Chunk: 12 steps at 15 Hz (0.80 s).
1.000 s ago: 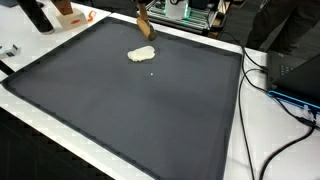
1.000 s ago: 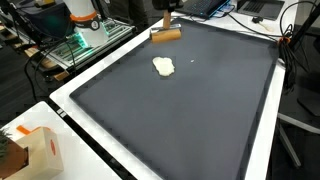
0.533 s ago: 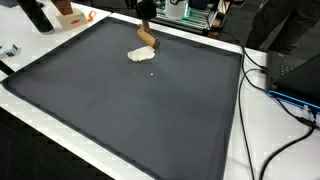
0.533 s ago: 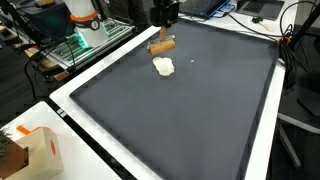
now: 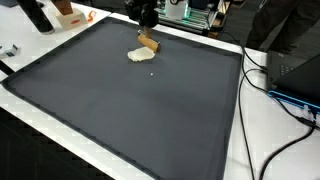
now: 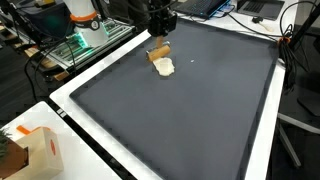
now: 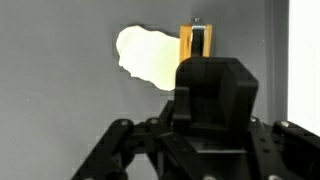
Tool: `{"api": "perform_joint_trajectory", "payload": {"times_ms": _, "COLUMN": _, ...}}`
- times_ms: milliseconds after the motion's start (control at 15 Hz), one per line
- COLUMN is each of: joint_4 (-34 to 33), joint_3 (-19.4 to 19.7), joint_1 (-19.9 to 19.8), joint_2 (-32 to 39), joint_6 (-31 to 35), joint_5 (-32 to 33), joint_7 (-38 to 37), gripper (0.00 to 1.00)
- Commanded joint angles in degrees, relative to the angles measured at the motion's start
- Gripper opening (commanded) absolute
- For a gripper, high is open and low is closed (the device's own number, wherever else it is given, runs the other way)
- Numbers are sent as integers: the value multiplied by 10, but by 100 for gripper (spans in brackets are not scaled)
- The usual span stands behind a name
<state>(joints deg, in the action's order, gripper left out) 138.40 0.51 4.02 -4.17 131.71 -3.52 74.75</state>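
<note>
Though half hidden by its housing, hand [image 7: 197,42] pinching wooden roller [image 7: 185,50] beside pale lump [image 7: 143,55].

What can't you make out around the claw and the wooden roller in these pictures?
- Claw: in the wrist view its own black housing hides the tips. They are too small in both exterior views, so open or shut is unclear.
- Wooden roller: its lower part sits behind that housing in the wrist view.
- Roller and pale lump: touching or just apart, no view settles it.
</note>
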Motion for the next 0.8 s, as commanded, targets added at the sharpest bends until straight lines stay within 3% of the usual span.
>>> {"api": "perform_joint_trajectory", "payload": {"times_ms": 0, "joint_4": 18, "joint_3": -1, "joint_1": -3, "joint_2": 1, "joint_6": 33, "joint_5": -14, "joint_7": 56, "gripper": 24}}
{"api": "perform_joint_trajectory", "payload": {"times_ms": 733, "joint_4": 35, "joint_3": -7, "joint_1": -5, "joint_2": 21, "joint_6": 107, "joint_5": -2, "joint_7": 48, "gripper": 24}}
